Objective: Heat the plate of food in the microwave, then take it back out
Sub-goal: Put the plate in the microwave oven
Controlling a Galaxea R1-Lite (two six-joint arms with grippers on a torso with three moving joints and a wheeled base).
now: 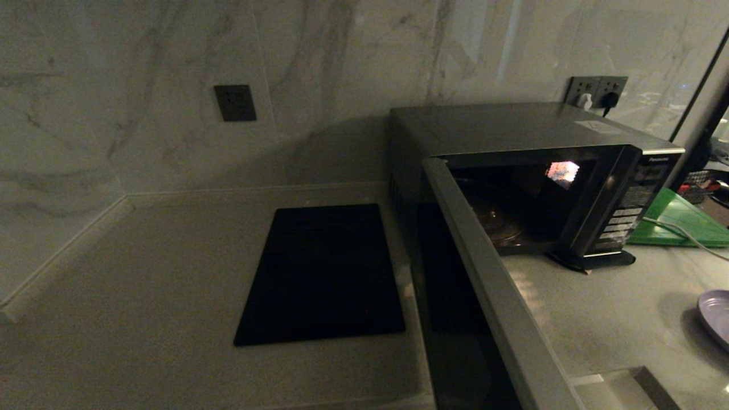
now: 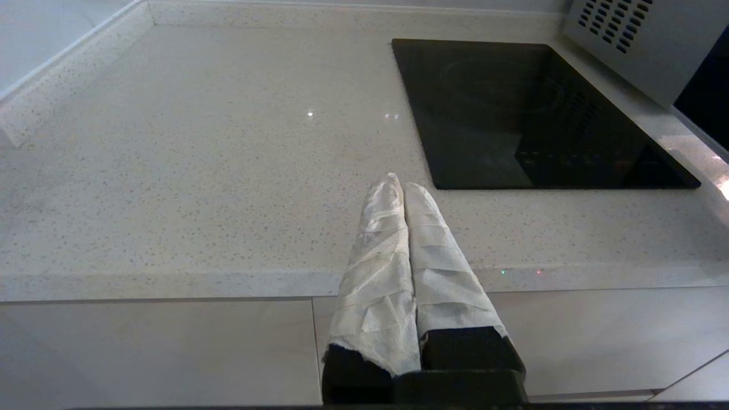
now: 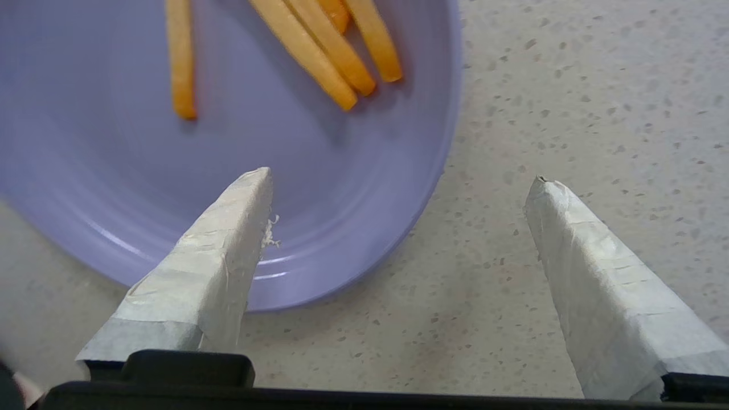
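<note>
The silver-grey microwave [image 1: 512, 131] stands at the back right of the counter with its door [image 1: 495, 285] swung wide open toward me; its glass turntable [image 1: 495, 219] carries nothing. The lavender plate [image 1: 716, 316] rests on the counter at the far right edge of the head view. In the right wrist view the plate [image 3: 239, 171] holds orange fry sticks [image 3: 336, 57]. My right gripper [image 3: 398, 176] hovers open just above the plate's rim, one taped finger over the plate, the other over bare counter. My left gripper [image 2: 401, 185] is shut on nothing, parked over the counter's front edge.
A flat black glass cooktop [image 1: 324, 273] is set into the counter left of the microwave. A green board [image 1: 683, 222] with a white cable across it lies right of the microwave. Marble wall with sockets [image 1: 595, 91] runs behind.
</note>
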